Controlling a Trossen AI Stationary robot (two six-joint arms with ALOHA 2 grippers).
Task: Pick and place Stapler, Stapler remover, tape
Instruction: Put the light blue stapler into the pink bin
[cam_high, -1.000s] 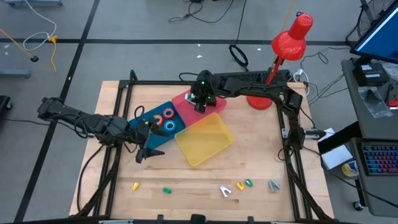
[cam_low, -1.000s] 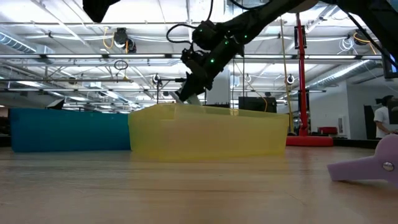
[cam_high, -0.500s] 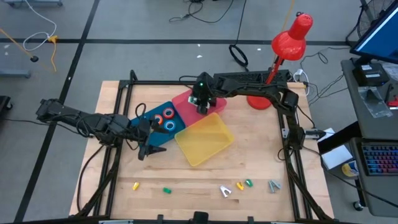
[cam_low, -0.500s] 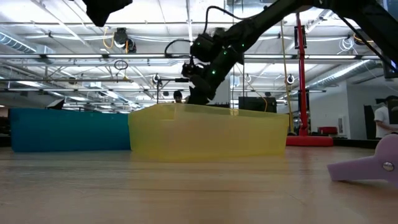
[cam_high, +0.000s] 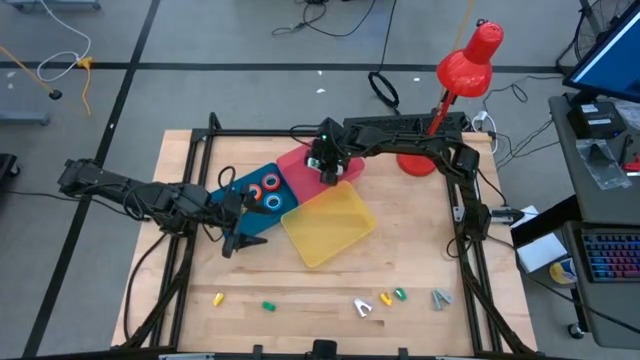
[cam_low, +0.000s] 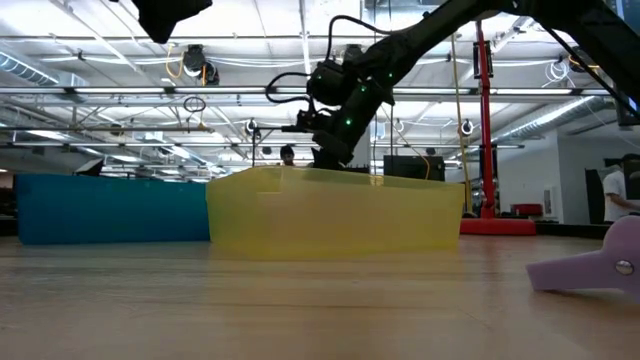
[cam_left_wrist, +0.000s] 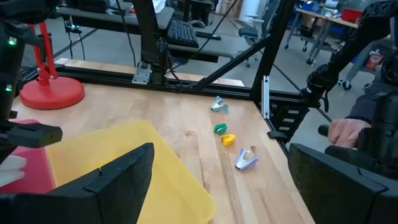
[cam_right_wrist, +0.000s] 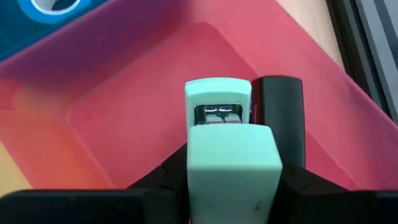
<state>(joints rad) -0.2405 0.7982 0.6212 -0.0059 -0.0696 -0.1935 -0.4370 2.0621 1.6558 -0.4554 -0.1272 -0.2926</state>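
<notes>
**Ana:** Stapler (cam_right_wrist: 227, 155) first: where does it sit, and why that way?

**Ben:** It is clamped between the fingers of the right gripper (cam_high: 327, 168), pale green, its nose pointing ahead and down into the red tray (cam_right_wrist: 137, 106). The gripper hangs just above that tray, so the stapler looks about to be set down there. A dark stapler (cam_right_wrist: 281, 118) already lies in the tray, just beside the green one, which suggests this tray is meant for staplers.

**Ana:** And the tape?

**Ben:** The rolls (cam_high: 264, 192) lie in the blue tray (cam_high: 240, 215), beside the right gripper and touching the red tray's side. One kind of thing per tray seems to be the plan.

**Ana:** Then the yellow tray (cam_high: 330, 225) is for the removers?

**Ben:** Probably. It lies nearer the desk's front than the right gripper, and nothing can be seen in it. The small removers (cam_high: 380, 300) remain scattered on the desk (cam_high: 420, 240), well apart from both arms.

**Ana:** What about the left gripper (cam_high: 238, 237)?

**Ben:** Its fingers are spread wide and carry nothing. It waits high by the blue tray, out of the right arm's way.
</notes>
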